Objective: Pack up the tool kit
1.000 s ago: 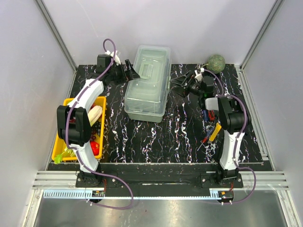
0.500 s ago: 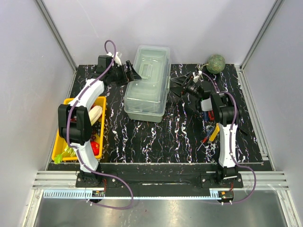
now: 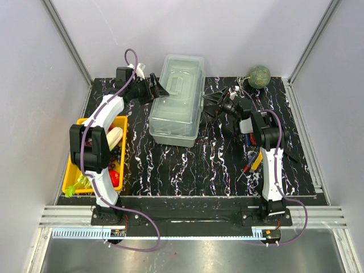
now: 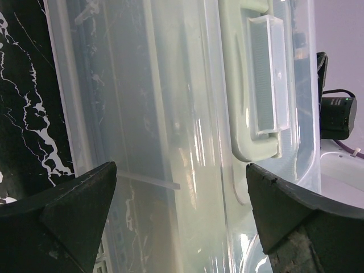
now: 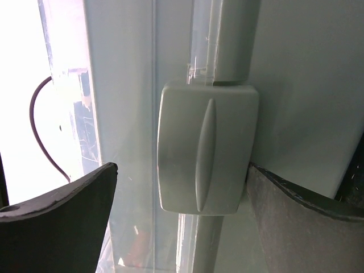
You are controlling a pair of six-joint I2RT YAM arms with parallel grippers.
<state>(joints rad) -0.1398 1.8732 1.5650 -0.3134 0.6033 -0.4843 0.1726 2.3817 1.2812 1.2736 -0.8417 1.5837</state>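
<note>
On the black marbled tabletop (image 3: pixel 210 162), the left gripper (image 3: pixel 161 89) and right gripper (image 3: pixel 211 106), both spread wide and empty, flank one closed toolbox (image 3: pixel 177 105) near the far edge. Hand tools (image 3: pixel 254 160) lie right, one yellow tray (image 3: pixel 71 168) at the left edge, and one green ball (image 3: pixel 260 75) in the far-right corner.

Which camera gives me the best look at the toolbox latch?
Right wrist: the latch fills the frame, close up. The top view shows the whole toolbox, latch too small to tell; left wrist shows only lid and handle.
</note>
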